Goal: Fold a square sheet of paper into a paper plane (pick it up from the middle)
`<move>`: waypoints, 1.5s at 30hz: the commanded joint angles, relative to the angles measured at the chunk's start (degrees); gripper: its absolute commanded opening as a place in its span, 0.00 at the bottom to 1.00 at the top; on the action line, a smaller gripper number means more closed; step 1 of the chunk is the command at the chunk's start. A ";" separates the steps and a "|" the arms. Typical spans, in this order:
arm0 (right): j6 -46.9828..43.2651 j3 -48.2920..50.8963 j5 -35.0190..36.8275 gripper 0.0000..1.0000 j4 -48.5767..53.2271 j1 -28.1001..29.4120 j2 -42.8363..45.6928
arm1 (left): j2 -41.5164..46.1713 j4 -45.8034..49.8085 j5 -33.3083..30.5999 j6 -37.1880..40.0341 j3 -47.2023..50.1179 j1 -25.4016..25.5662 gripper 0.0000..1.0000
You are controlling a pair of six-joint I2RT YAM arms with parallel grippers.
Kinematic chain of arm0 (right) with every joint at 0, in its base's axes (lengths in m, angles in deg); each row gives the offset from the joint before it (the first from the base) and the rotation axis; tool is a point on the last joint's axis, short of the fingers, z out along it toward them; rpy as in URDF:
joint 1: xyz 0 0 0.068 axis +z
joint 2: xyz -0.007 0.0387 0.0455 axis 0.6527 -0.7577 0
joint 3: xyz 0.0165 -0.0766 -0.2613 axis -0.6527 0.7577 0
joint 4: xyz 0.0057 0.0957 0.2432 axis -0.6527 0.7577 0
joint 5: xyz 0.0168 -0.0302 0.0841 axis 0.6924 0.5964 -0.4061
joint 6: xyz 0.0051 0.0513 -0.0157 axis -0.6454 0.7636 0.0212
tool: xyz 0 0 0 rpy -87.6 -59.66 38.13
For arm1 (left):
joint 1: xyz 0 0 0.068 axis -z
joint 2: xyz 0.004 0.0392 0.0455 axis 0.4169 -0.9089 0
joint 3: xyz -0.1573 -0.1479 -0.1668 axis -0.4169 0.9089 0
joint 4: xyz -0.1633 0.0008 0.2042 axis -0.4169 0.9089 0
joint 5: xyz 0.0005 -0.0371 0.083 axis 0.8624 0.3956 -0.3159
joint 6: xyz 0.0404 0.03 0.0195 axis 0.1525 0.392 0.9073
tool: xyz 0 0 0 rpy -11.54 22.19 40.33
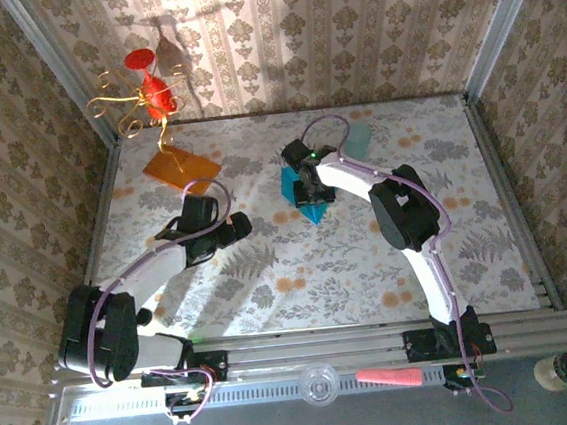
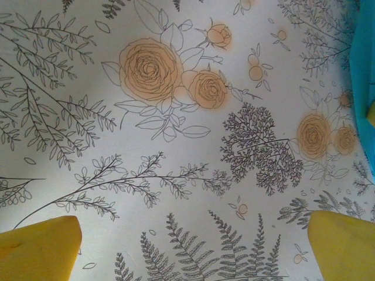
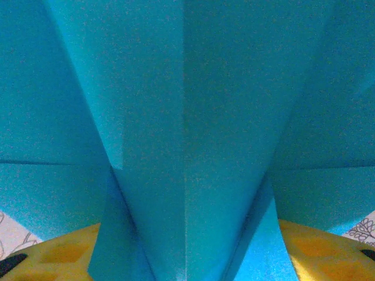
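Observation:
The square sheet of paper lies folded as a teal paper plane (image 1: 314,212) at the table's middle, its point toward the near edge. In the right wrist view the paper plane (image 3: 187,117) shows a centre crease and flaps slanting out on both sides. My right gripper (image 1: 312,192) stands right over it, jaws apart. Its yellow fingers (image 3: 58,252) sit at either side, with the folded paper between them. My left gripper (image 1: 237,225) hovers to the left of the plane, open and holding nothing (image 2: 190,252). A teal edge of the plane (image 2: 363,70) shows at the right of the left wrist view.
An orange slab (image 1: 181,169) lies at the back left, and a pale mint cup (image 1: 359,141) at the back, right of centre. A gold wire ornament with red pieces (image 1: 147,95) stands in the back left corner. Patterned walls close in three sides.

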 commanded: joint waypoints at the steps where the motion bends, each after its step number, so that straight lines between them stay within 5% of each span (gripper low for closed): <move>1: 1.66 -0.31 -0.42 0.59 0.99 -1.07 -4.70 | -0.49 0.80 0.04 0.26 -1.28 0.46 1.00; 11: 1.09 -2.08 -1.42 0.59 2.83 -1.32 -2.92 | 0.49 1.19 -0.15 0.59 -1.51 0.49 1.00; 22: 1.18 -0.62 -6.23 0.75 0.47 -3.12 14.50 | 11.17 3.48 -8.10 4.12 -0.98 -3.77 1.00; 28: 1.57 14.26 -2.73 0.85 -8.25 -5.96 30.44 | 15.33 5.70 -12.77 8.53 -1.87 -8.53 1.00; 31: 0.77 25.66 2.56 1.00 -15.41 -8.41 41.14 | 17.74 5.23 -16.96 11.76 -1.71 -10.59 1.00; 38: -3.07 48.36 21.36 1.00 -28.04 -15.73 61.16 | 21.61 -5.32 -23.67 21.53 4.39 -15.03 1.00; 45: -11.26 60.85 28.28 1.00 -39.39 -21.60 63.30 | 20.52 -18.77 -24.66 29.05 11.98 -18.52 1.00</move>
